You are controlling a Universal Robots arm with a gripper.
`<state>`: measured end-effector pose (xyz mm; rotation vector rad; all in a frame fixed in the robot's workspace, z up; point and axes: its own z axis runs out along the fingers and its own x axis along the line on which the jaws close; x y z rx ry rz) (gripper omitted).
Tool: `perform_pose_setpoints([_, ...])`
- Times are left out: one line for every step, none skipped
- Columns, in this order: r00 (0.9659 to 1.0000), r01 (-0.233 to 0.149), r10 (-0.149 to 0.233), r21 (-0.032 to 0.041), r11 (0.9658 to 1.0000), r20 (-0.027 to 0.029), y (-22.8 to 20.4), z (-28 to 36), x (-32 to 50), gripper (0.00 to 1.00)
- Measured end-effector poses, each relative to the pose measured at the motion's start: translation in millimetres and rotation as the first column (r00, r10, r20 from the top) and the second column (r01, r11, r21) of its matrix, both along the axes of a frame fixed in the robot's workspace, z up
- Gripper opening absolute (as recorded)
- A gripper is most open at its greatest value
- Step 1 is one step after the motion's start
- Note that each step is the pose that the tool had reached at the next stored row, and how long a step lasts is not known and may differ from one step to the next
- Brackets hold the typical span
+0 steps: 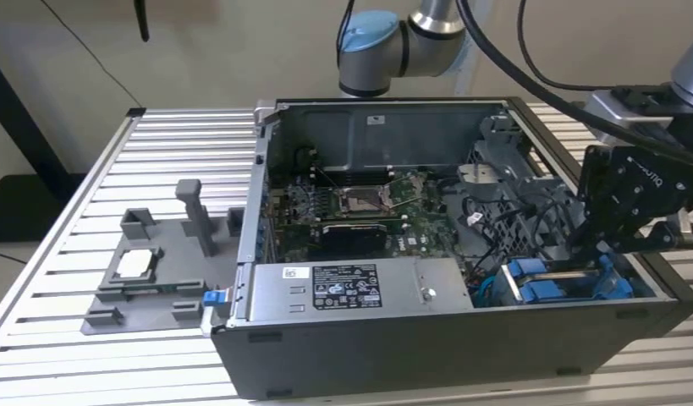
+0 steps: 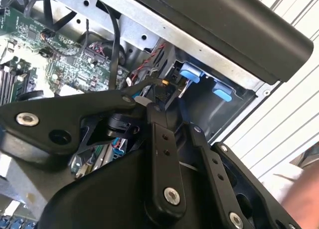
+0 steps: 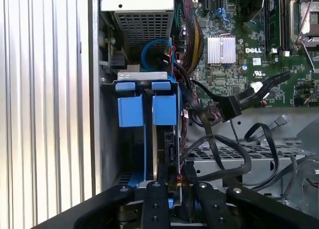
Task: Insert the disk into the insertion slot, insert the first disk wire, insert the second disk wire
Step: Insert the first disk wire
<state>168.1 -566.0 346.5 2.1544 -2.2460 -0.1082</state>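
First wrist view looks straight down my fingers: my gripper (image 3: pixel 172 183) sits at the near end of the drive cage, and the disk (image 3: pixel 167 148) stands on edge directly ahead of it. It shows as a dark slab under the right-hand blue tab (image 3: pixel 165 108) of two. I judge the disk to be seated in the insertion slot (image 1: pixel 563 286), with its connector edge turned toward me and its long axis running away from my fingertips, deeper into the cage. My fingers are drawn narrow, nearly together, and they seem to pinch a small dark plug (image 2: pixel 162 87) with thin coloured wires at its back. I take this for one of the disk wires, though I cannot be sure which. In the second wrist view the plug is at my fingertips, pointing into the bay. So the relation that matters is a short, straight line: plug, then the disk's facing edge, both on one axis. In the exterior view the cage fills the corner of the computer case (image 1: pixel 437 347) on the exterior view's right, beside the power-supply box (image 1: pixel 346 288), and I hang just above it. Loose black cables (image 3: pixel 219 149) crowd close beside my fingers, toward the motherboard (image 3: pixel 239 64).
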Motion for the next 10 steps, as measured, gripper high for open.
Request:
perform_pose_setpoints([1.0,0.001,-0.001,0.0,1.0,0.0025,0.0,1.1,-0.3,0.27])
perform_pose_setpoints([1.0,0.002,-0.002,0.0004,1.0,0.0046,0.2,2.8,-0.5,0.27])
perform_pose_setpoints([1.0,0.002,-0.002,0.0002,1.0,0.0063,0.3,5.4,-0.6,0.27])
perform_pose_setpoints([1.0,0.002,-0.002,0.0001,1.0,0.0083,0.3,8.2,-0.8,0.27])
perform_pose_setpoints([0.9999,0.002,-0.002,0.0003,1.0,0.0109,0.4,10.7,-0.8,0.27])
perform_pose_setpoints([0.9999,0.002,-0.002,0.0003,1.0,0.0135,0.4,13.2,-0.9,0.27])
perform_pose_setpoints([0.9999,0.002,-0.002,0.0004,1.0,0.0158,0.4,15.4,-0.9,0.27])
perform_pose_setpoints([0.9998,0.002,-0.002,0.0003,1.0,0.0181,0.5,17.4,-0.9,0.27])
perform_pose_setpoints([0.9998,0.002,-0.002,0.0003,1.0,0.0202,0.6,18.3,-0.9,0.27])
perform_pose_setpoints([0.9997,0.002,-0.002,0.0005,1.0,0.0229,0.9,18.6,-1.2,0.27])
